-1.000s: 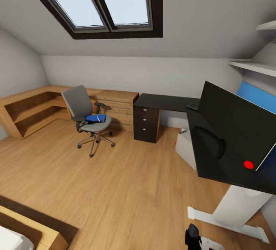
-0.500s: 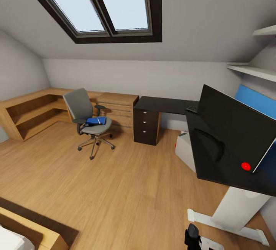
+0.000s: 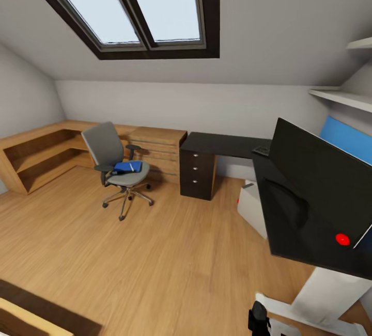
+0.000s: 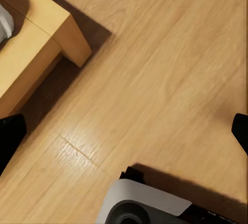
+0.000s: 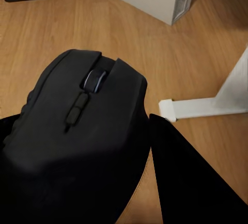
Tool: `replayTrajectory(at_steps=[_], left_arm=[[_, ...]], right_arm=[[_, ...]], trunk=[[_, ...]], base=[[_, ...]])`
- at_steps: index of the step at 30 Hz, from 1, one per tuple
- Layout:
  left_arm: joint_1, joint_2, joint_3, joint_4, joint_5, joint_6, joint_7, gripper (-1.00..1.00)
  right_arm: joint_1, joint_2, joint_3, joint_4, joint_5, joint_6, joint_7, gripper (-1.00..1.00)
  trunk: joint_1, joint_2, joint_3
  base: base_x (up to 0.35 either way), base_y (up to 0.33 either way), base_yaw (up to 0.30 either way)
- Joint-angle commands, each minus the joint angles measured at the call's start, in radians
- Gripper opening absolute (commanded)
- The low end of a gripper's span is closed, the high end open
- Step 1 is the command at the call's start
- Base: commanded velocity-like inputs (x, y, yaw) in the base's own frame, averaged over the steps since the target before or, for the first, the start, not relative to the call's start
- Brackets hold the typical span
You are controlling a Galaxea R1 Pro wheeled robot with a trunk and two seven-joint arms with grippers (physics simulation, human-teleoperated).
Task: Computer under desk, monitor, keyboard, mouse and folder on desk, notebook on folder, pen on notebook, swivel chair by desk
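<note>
A: What does the head view show?
B: The swivel chair [image 3: 118, 165] stands at middle left on the wood floor [image 3: 155, 253], with a blue folder [image 3: 127, 166] and a white pen [image 3: 132, 167] on its seat. The black-topped counter [image 3: 219, 144] runs from centre to the right edge. The monitor [image 3: 320, 196] looms at right on it, red dot at its lower corner. The keyboard [image 3: 262, 150] peeks out just behind the monitor's upper left edge. The computer [image 3: 254, 206] sits on the floor under the counter.
A: And the left wrist view?
B: Floor, a light-wood furniture corner [image 4: 39, 43] at upper left, and dark fingertips [image 4: 10, 136] at both side edges, so the left jaws are spread and hold nothing.
A: The right wrist view?
B: The right jaws [image 5: 82, 146] are clenched around a black mouse [image 5: 77, 115] filling the lower left. The computer is at top centre, a white counter foot [image 5: 201, 105] at right.
</note>
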Motion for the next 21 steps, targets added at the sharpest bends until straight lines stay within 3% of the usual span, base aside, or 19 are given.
replayTrajectory(at_steps=[1,21], left_arm=[[0.000,0.000,-0.002,-0.002,0.010,0.000,0.004,1.00],[0.000,0.000,-0.002,-0.001,0.012,0.001,0.005,1.00]], right_arm=[[-0.001,0.000,0.004,0.001,-0.006,-0.003,-0.001,-1.00],[-0.001,0.006,0.005,0.003,0.002,-0.002,-0.001,-1.00]], trunk=[[-0.003,0.006,0.002],[-0.080,0.146,0.065]], base=[[0.331,0.000,0.000],[0.334,0.000,0.000]])
